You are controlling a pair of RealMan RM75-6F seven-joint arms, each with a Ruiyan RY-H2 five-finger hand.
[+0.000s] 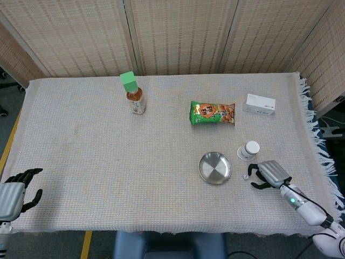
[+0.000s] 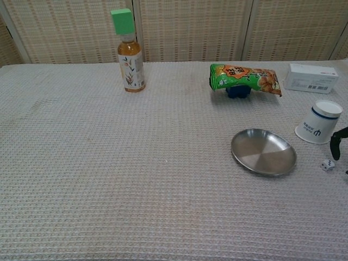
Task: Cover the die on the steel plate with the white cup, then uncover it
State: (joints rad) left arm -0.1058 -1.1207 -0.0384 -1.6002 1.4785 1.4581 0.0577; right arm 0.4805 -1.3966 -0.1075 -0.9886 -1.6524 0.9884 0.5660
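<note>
Cloth-covered worktop (image 1: 108, 151) held the die (image 2: 327, 165) off the plate (image 2: 263, 151), lower right; right hand (image 1: 269, 174), fingers apart and empty, needed to pinch it first.

A pale, waffle-textured cloth (image 1: 108, 145) covers the whole surface, its fringe (image 1: 319, 145) hanging over the right edge. Behind the far edge stands a folding screen of woven reed panels (image 1: 178, 35) in light wooden frames, angled inward at both sides. Grey floor (image 1: 6, 116) shows past the left edge, marked with a yellow line (image 1: 86, 244). The light is even and soft.
</note>
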